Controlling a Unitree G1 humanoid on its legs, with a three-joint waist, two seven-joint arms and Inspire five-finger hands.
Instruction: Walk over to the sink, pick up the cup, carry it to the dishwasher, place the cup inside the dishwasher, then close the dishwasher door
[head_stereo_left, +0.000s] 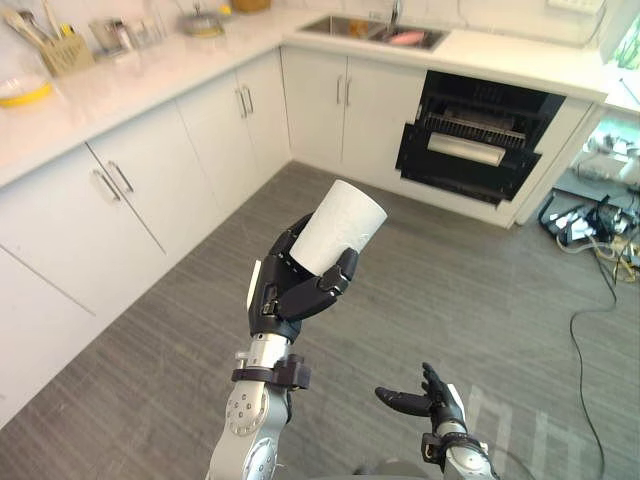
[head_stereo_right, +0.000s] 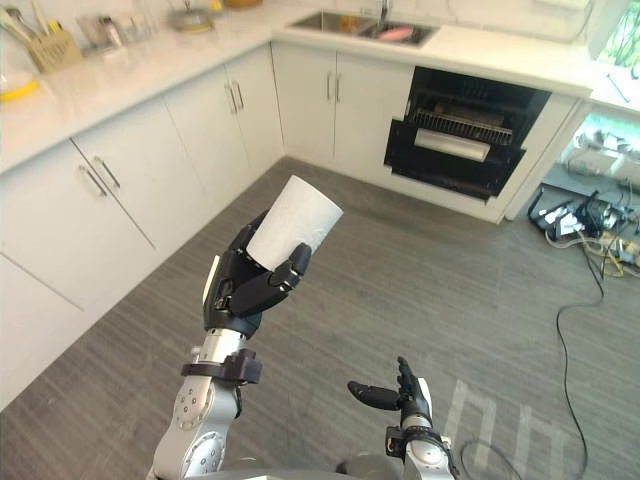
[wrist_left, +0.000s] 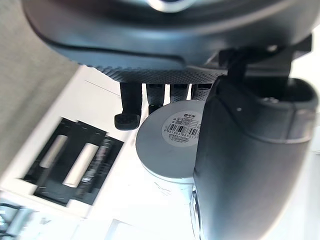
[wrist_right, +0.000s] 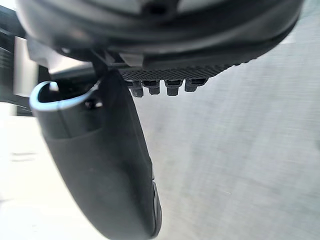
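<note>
writing: the only print to be seen is a round white label w/ a barcode and tiny text, stuck on the base of the cup; seen in the left wrist view, too small to make out beyond the bars.

cup is white, plain-sided, in the left hand, raised mid-frame over the grey floor, well apart from both the sink and the dishwasher. it's tilted, wide end up and away toward the dishwasher, base end down in the palm. fingers wrap one side, thumb the other, so the grip is closed round the lower part of the cup. forearm comes up from btm left, wrist roughly upright.

right hand sits low near the btm edge, right of the left arm, holding nothing; fingers straight-ish and spread, thumb out to the side, palm half up. right wrist view shows the same: fingertips straight in a row, floor past them.

dishwasher is open under the counter, dark inside, racks showing, a white bar-shaped handle on its door. sink is in the far corner of the counter w/ sth pink in it. white cabinets run along the left.
</note>
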